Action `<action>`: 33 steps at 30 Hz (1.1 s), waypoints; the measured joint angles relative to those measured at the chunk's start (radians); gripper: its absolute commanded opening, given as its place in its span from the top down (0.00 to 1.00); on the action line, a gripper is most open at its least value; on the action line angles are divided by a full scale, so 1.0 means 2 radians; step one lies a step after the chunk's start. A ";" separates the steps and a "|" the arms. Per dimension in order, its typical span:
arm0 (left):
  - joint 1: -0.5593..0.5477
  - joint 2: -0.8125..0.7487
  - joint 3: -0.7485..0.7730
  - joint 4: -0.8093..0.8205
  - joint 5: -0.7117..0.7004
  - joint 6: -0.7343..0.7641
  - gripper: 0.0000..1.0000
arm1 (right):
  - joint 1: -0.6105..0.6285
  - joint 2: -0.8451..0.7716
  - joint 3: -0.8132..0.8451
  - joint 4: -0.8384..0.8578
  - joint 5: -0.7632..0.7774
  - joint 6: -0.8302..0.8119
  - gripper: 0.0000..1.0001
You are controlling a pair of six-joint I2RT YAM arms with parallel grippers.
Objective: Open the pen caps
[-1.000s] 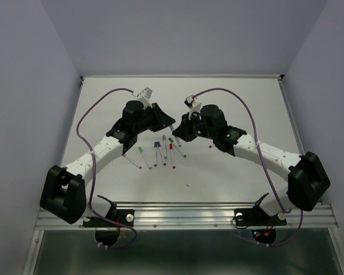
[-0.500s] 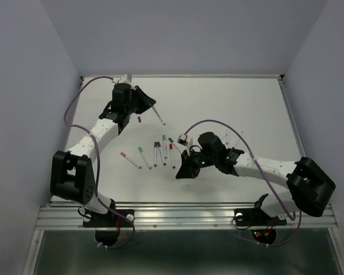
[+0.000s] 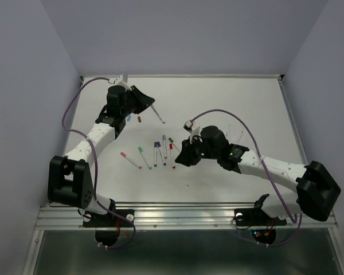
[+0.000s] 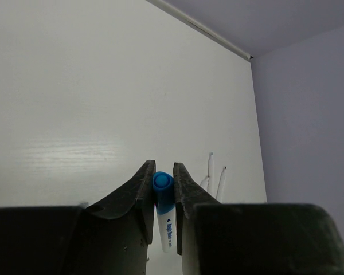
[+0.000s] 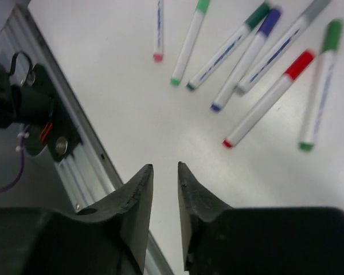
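**Left pinches a blue-ended pen, right is empty**

My left end effector (image 4: 163,186) is clamped on a white pen (image 4: 166,229) with a blue end. Bare table (image 4: 103,86) runs ahead to the far edge. My right end effector (image 5: 165,172), fingers narrowly parted and holding nothing, hangs near the front rail (image 5: 86,160), just short of the capped pens (image 5: 264,105) fanned on the table.

White desk (image 3: 252,97). Capped pens (image 3: 156,153) fanned near centre, toward 8 o'clock. Loose red cap (image 3: 139,119) at 10 o'clock; two thin white barrels (image 3: 229,131) at 3 o'clock.
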 measured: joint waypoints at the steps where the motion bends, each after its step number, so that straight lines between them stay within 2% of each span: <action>1: -0.002 -0.005 -0.009 0.001 0.007 -0.002 1.00 | -0.002 0.001 0.015 -0.001 0.024 -0.005 0.51; 6: -0.020 -0.035 -0.041 0.004 0.027 -0.008 1.00 | -0.018 0.016 0.092 0.001 0.097 -0.035 0.43; 10: -0.047 -0.064 -0.057 0.008 0.033 -0.011 1.00 | -0.028 0.050 0.145 0.004 0.121 -0.056 0.42; 17: -0.071 -0.084 -0.066 0.015 0.038 -0.017 1.00 | -0.028 0.098 0.188 0.000 0.128 -0.075 0.43; 21: -0.074 -0.084 -0.069 0.016 0.038 -0.020 1.00 | -0.029 0.111 0.207 0.000 0.127 -0.080 0.65; 22: -0.075 -0.085 -0.070 0.016 0.038 -0.020 1.00 | -0.029 0.112 0.209 0.000 0.126 -0.080 0.77; 23: -0.075 -0.085 -0.071 0.016 0.038 -0.021 1.00 | -0.029 0.113 0.210 0.000 0.124 -0.080 0.81; 25: -0.076 -0.085 -0.072 0.016 0.037 -0.022 1.00 | -0.028 0.113 0.211 0.001 0.121 -0.083 0.99; 33: -0.075 -0.084 -0.072 0.009 0.028 -0.015 1.00 | -0.032 0.113 0.200 0.011 0.096 -0.078 0.99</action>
